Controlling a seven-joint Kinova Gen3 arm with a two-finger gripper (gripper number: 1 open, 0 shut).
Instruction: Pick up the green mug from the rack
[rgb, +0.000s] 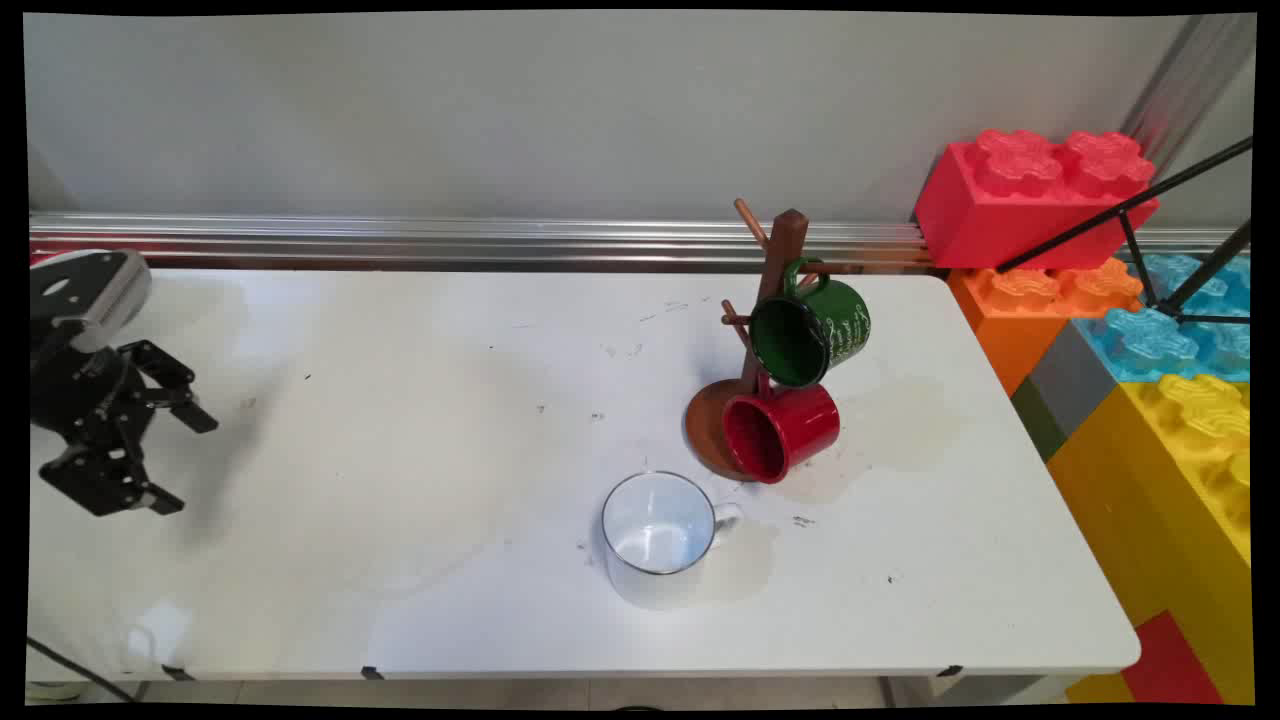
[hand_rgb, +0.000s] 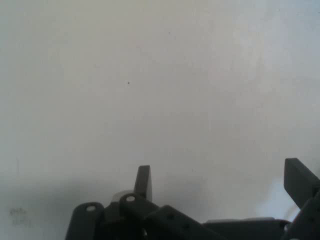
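Hand (rgb: 185, 460) spread, empty | table (rgb: 400, 450) | green mug (rgb: 812, 335): white lettering, unreadable

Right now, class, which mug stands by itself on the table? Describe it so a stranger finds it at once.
Start at the wooden mug tree on the white table. Nearer the camera stands the white mug, upright and apart from the tree. The green mug and red mug hang tilted.

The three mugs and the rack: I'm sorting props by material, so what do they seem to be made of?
White mug: likely enamelled metal, going by its thin dark rim and glossy inside.
Red mug and green mug: the same thin-walled, glossy look, probably enamel too; the green one bears pale lettering.
Mug rack: apparently wood, brown and matte, with round pegs and a disc base.
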